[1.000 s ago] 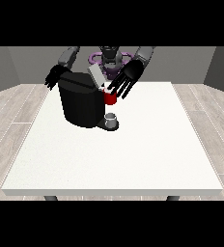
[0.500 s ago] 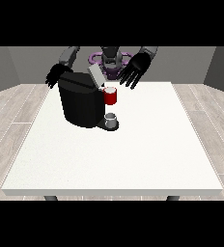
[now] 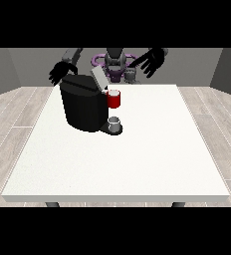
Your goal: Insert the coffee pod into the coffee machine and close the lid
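The black coffee machine [image 3: 83, 107] stands on the table's left half with its grey lid [image 3: 97, 77] tilted up. A red thing at the machine [image 3: 114, 99] sits on its right side, and a small grey thing [image 3: 114, 123] rests at its base below. The hand at the view's right [image 3: 150, 62] is raised above the table's far edge with its fingers spread, holding nothing. Behind the machine's top left corner, the hand at the view's left [image 3: 60, 71] hangs with relaxed fingers and is also empty. Another grey thing [image 3: 131, 75] shows near the robot's torso.
The white table [image 3: 137, 159] stretches wide in front of and to the right of the machine. The robot's torso [image 3: 115, 62] is beyond the far edge. Grey floorboards surround the table.
The hand at the view's right has lifted from beside the red thing at the machine and moved up and to the right. The other hand has barely shifted.
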Available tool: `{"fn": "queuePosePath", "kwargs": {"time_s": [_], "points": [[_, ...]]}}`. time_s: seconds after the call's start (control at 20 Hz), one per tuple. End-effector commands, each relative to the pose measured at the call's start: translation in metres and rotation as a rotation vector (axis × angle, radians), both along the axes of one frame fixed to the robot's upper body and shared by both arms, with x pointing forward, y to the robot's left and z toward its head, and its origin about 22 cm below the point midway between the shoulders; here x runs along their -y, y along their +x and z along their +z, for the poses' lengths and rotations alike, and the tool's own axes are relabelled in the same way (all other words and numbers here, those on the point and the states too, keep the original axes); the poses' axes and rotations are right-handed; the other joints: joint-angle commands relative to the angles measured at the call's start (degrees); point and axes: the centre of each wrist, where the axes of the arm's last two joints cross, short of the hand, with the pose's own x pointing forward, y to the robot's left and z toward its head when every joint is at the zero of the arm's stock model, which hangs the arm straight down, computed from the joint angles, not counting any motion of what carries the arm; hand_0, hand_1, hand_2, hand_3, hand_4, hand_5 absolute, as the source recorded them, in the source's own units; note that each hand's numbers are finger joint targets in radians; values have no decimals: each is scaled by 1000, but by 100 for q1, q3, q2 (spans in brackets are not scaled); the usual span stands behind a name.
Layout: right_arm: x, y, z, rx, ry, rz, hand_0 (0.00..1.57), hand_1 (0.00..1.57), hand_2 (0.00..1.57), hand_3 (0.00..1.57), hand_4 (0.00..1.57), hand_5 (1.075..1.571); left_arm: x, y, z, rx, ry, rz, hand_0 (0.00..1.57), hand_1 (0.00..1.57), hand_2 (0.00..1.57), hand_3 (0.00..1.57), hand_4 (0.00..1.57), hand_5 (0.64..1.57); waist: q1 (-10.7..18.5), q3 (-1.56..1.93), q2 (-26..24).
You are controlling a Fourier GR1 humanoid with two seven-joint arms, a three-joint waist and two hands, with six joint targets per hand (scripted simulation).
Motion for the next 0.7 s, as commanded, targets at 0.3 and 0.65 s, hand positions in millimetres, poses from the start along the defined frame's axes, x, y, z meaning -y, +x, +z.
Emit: {"fn": "queuePosePath", "kwargs": {"time_s": [0.3, 0.65], "points": [[31, -12, 10, -46, -85, 6, 0, 0, 0, 0, 366, 1571, 11, -50, -113, -199, -376, 33, 0, 0, 0, 0, 191, 1571, 750, 2, -1234], [25, 9, 63, 18, -103, 192, 0, 0, 0, 0, 0, 1571, -13, -75, -143, -280, -480, 102, 0, 0, 0, 0, 0, 1571, 846, 1, -1447]]}}
